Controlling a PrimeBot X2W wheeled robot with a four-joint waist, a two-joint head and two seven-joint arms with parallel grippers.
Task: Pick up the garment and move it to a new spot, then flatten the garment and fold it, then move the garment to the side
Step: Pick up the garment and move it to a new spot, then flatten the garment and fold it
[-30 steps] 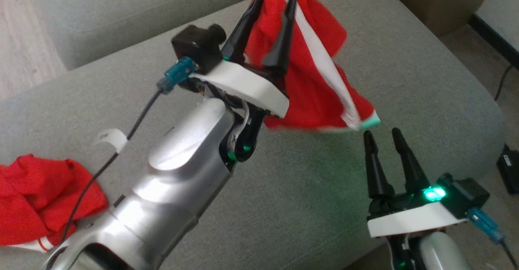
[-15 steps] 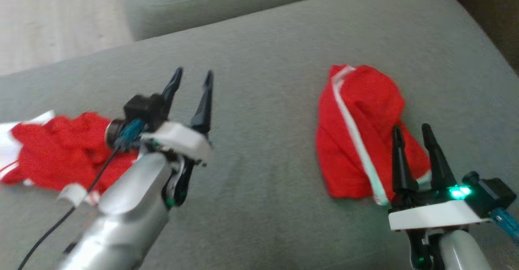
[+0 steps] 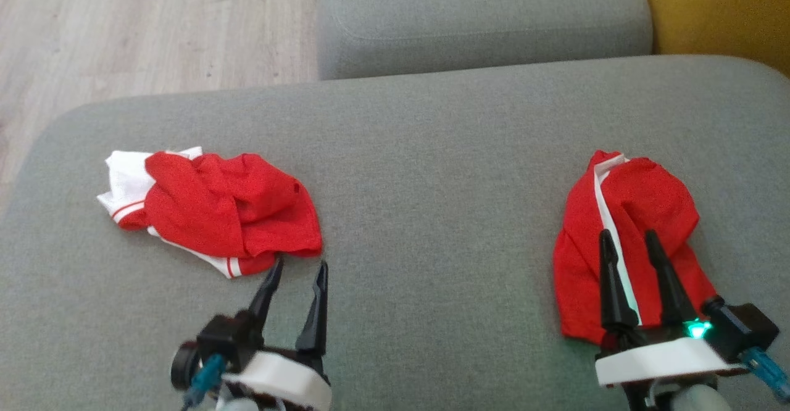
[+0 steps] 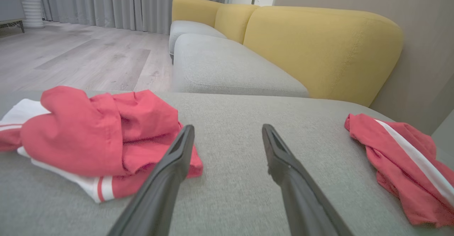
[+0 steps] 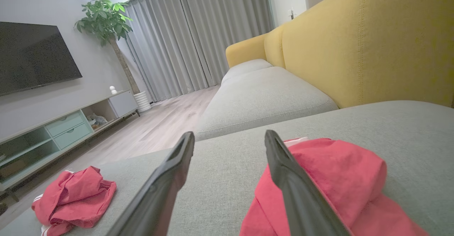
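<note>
On the sofa cushion [image 3: 432, 182], right end: striped garment [image 3: 654, 201] lies bunched under the right gripper [image 3: 627, 233]; both pincers are spread, nothing is pinched.
Risks: the crumpled garment [image 3: 228, 207] just beyond the left gripper [image 3: 300, 265] is also red, so the wrong piece could be grabbed; only a top layer may be caught in the bunched cloth; cloth could be pushed off the cushion end while being flattened. Long axis is judged near-to-far along the white stripe, the narrow end pointed away from the robot.
</note>
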